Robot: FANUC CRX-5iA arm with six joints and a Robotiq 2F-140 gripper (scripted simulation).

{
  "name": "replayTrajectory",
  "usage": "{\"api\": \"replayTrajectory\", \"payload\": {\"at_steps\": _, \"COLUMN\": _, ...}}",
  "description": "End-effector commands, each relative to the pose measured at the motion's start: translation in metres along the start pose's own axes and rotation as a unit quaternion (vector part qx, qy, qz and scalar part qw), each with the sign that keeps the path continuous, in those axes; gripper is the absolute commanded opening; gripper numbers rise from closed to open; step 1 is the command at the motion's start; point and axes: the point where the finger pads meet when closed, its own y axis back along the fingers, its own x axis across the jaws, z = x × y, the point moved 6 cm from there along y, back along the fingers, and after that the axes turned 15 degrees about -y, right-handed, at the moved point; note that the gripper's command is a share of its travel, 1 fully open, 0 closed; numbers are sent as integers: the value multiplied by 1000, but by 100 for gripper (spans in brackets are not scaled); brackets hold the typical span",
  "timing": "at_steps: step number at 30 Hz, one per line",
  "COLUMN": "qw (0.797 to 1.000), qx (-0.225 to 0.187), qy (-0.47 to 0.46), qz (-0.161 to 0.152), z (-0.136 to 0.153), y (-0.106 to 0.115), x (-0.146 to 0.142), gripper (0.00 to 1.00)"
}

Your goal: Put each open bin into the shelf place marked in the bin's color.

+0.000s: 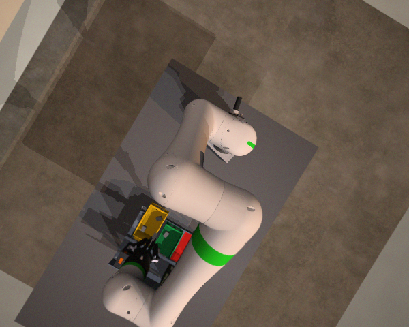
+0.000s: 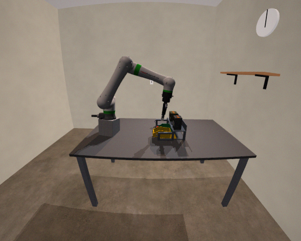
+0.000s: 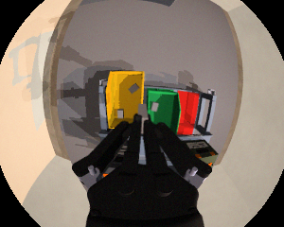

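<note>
My gripper (image 1: pixel 154 240) (image 2: pixel 162 119) (image 3: pixel 141 110) is shut and empty, its tips above the border between the two bins. The open yellow bin (image 1: pixel 150 224) (image 2: pixel 161 131) (image 3: pixel 125 99) is at the shelf's end, with two grey parts inside. Its front sticks out past the shelf (image 2: pixel 158 136) (image 3: pixel 103 110) front, farther than the green bin's; whether it rests on the lip or tilts is unclear. The open green bin (image 1: pixel 170 242) (image 2: pixel 164 125) (image 3: pixel 166 115) stands in the shelf beside it, with a grey part inside. The marks under both bins are hidden.
A red area (image 1: pixel 182 245) (image 3: pixel 188 113) lies in the row on the green bin's other side. Dark boxes with orange marks (image 2: pixel 177 122) (image 3: pixel 201 150) stand on the shelf's raised rear board, close behind the bins. The arm's base block (image 2: pixel 108 127) is on the same table.
</note>
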Motion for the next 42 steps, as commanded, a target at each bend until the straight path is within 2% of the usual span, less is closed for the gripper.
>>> {"api": "replayTrajectory", "payload": {"at_steps": 1, "qw": 1000, "qx": 0, "qy": 0, "qz": 0, "z": 0, "y": 0, "x": 0, "gripper": 0}}
{"api": "replayTrajectory", "payload": {"at_steps": 31, "qw": 1000, "qx": -1, "qy": 6, "qz": 0, "z": -1, "y": 0, "x": -1, "gripper": 0}}
{"api": "replayTrajectory", "payload": {"at_steps": 42, "qw": 984, "qx": -16, "qy": 175, "qz": 3, "z": -23, "y": -6, "x": -18, "gripper": 0}}
